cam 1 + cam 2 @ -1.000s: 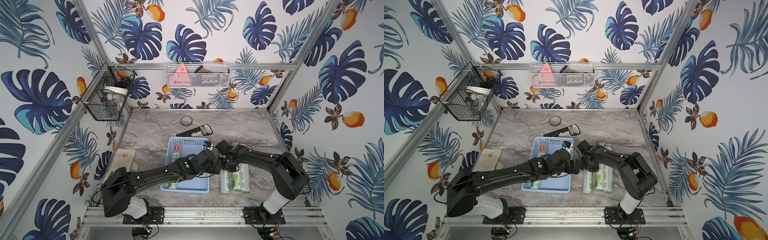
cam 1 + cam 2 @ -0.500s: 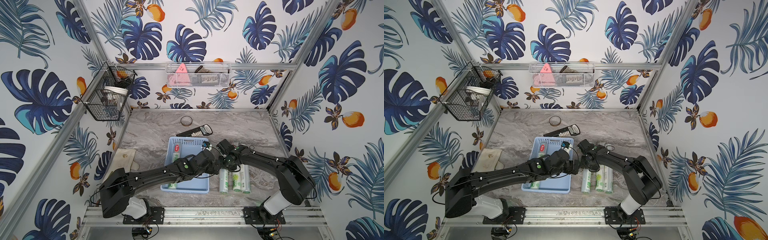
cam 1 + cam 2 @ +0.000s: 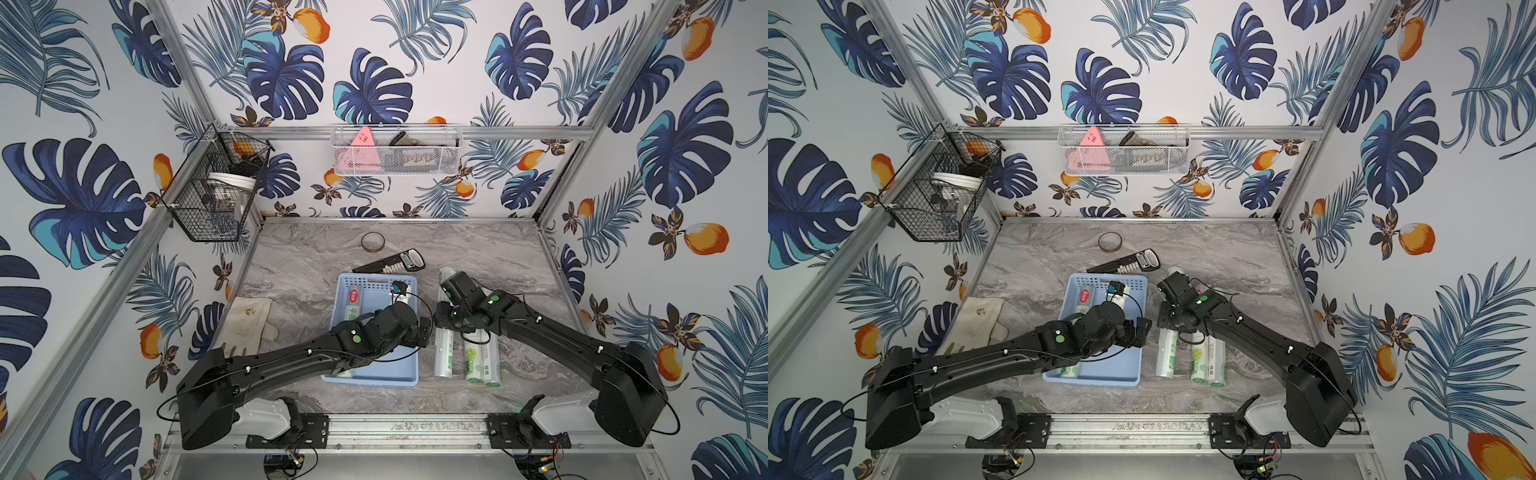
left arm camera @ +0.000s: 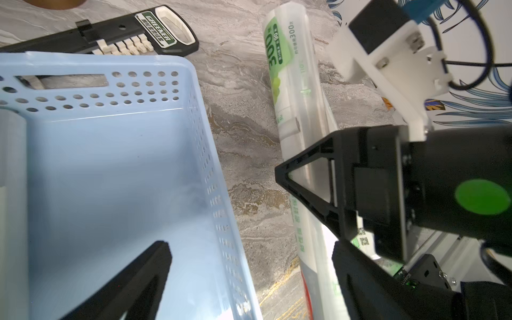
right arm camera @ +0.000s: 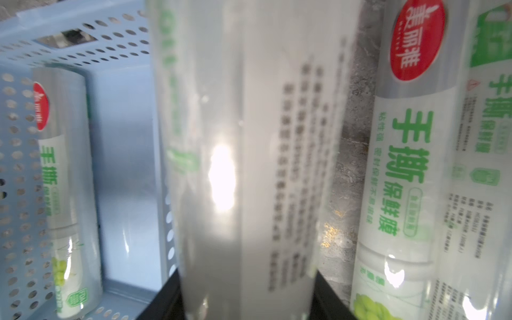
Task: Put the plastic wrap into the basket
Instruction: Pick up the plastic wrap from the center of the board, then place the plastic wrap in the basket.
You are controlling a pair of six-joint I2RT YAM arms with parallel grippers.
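basket (image 3: pixel 400 366): 1 roll (image 3: pixel 354 301) | outside: 3 | right tool (image 5: pixel 246 299) grasps roll (image 5: pixel 235 166) | left tool (image 4: pixel 245 248) released

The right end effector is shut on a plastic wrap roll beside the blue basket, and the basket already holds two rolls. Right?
Wrong count: the basket holds a single roll, not two, as the right wrist view shows. The right end effector is indeed shut on a second roll beside it.
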